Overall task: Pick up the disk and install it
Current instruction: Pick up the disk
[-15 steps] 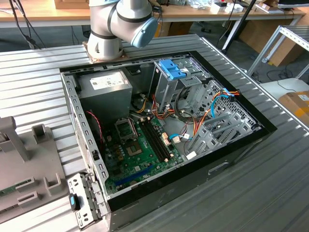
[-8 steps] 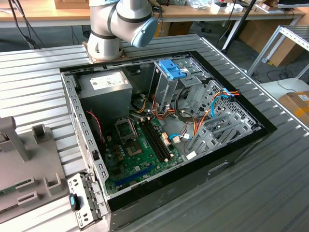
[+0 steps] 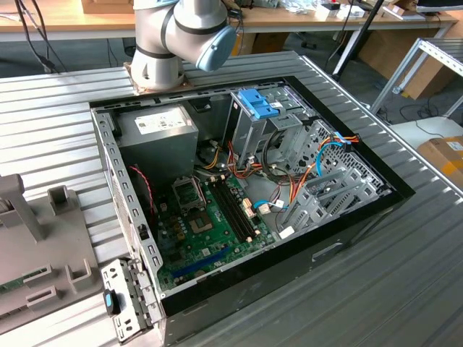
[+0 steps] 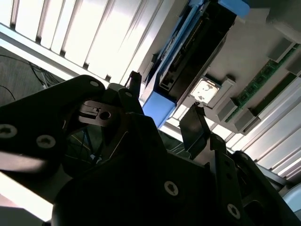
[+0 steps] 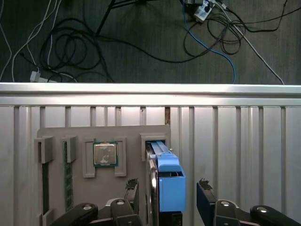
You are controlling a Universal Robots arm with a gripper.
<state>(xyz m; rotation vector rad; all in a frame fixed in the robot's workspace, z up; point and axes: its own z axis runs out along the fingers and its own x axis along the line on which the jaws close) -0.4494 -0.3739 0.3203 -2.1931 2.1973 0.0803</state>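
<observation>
Around: grey holder (image 5: 75, 133), shiny square chip (image 5: 105, 154) beside the blue-edged disk (image 5: 168, 186).
Grip: fingers (image 5: 205, 194) open, one each side of disk.
Bench (image 5: 244, 150): ribbed metal.

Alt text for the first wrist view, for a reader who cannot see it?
The gripper straddles the disk with open fingers, not touching it; the blue-railed disk stands on edge in a grey holder. The holder also carries a processor chip and lies on a ribbed metal table.
</observation>
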